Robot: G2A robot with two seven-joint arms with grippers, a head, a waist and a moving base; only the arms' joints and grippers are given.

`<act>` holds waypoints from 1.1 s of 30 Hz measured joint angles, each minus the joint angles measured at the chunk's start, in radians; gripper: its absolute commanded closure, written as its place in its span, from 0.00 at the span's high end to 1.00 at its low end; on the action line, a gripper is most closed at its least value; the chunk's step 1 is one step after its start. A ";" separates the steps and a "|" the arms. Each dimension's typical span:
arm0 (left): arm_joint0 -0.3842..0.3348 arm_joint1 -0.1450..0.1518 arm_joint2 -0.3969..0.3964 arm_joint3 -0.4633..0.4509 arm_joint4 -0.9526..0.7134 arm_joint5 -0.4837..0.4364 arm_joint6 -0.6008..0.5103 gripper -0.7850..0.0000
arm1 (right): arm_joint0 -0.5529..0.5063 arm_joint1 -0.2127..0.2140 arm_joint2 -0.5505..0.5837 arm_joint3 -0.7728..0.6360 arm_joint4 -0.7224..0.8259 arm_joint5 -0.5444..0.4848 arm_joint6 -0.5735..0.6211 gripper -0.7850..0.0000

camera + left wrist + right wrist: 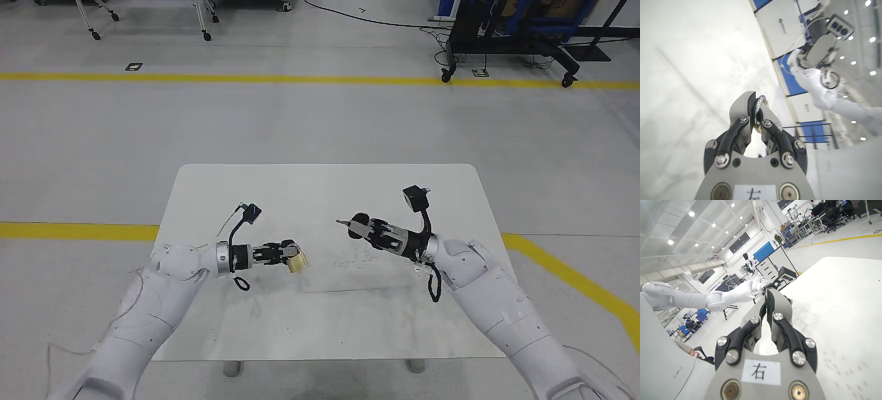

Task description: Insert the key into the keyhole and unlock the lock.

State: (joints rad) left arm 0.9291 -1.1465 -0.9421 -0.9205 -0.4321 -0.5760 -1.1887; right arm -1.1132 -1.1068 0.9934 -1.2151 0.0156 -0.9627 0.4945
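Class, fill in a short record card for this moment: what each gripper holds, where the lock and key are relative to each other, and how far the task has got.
Left gripper: fingers shut on the brass padlock with a silver shackle, held over the table.
Right gripper: fingers shut on the small silver key, its tip pointing towards the padlock.
Key and padlock: apart, with a clear gap between them.
Task stage: key not yet inserted.
Surface: white rectangular table.

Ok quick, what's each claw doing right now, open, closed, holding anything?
Left claw: closed on the lock, gripping around its shackle.
Right claw: closed, with a thin metal tip poking out, apparently the key.
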 measured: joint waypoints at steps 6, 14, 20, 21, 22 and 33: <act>-0.125 -0.066 0.081 0.183 -0.254 0.074 -0.130 0.00 | -0.027 -0.013 0.009 -0.025 -0.081 -0.048 -0.128 0.00; -0.146 -0.087 0.092 0.233 -0.330 0.103 -0.158 0.00 | -0.035 -0.016 0.022 -0.031 -0.130 -0.020 -0.180 0.00; -0.132 -0.086 0.114 0.218 -0.257 0.195 -0.078 0.00 | -0.040 -0.019 0.019 -0.035 -0.112 -0.010 -0.191 0.00; -0.130 -0.086 0.120 0.207 -0.235 0.241 -0.049 0.00 | -0.041 -0.021 0.012 -0.037 -0.084 -0.003 -0.196 0.00; -0.130 -0.086 0.123 0.196 -0.219 0.283 -0.020 0.00 | -0.038 -0.024 0.004 -0.035 -0.051 0.001 -0.194 0.00; -0.165 -0.108 0.133 0.150 -0.275 0.625 0.023 0.00 | 0.037 -0.062 -0.052 0.038 0.027 0.120 -0.235 0.00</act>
State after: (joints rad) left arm 0.7645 -1.2543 -0.8089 -0.7703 -0.7070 0.0486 -1.1660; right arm -1.0761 -1.1686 0.9413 -1.1774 0.0428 -0.8426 0.2597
